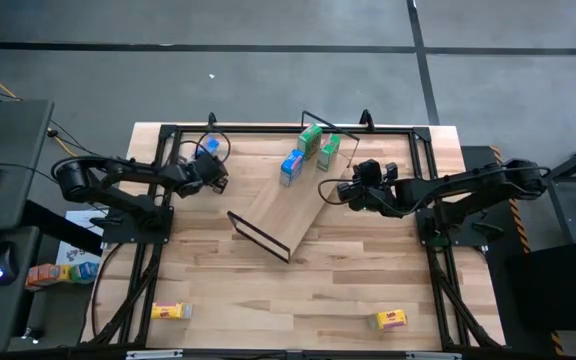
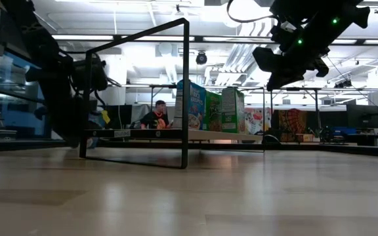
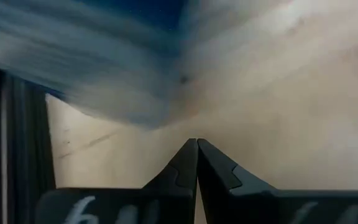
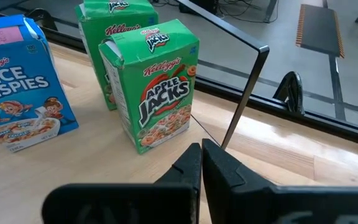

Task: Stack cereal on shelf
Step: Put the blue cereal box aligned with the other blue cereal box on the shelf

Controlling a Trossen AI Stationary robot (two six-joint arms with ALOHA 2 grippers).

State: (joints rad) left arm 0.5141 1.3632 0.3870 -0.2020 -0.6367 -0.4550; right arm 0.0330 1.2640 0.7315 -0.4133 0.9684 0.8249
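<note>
The right end effector [image 4: 201, 155] hangs above the shelf [image 1: 286, 210] with its fingers pressed together and nothing between them, just beside the nearer green Apple Jacks box [image 4: 153, 84]. A second green Apple Jacks box [image 4: 114, 18] stands right behind the first. A blue Rice Krispies box [image 4: 18, 81] stands upright near them on the same board. All three sit at the far end of the shelf, which lies slantwise on the desk [image 1: 368, 290], its black wire frame [image 1: 258, 235] rising at the near end.

The left end effector [image 1: 213, 172] is also closed and empty, held over the far left part of the desk beside another blue box [image 1: 208, 147]. Two yellow boxes lie flat near the front edge of the desk, one at the left [image 1: 171, 311] and one at the right [image 1: 391, 319], well apart from the shelf.
</note>
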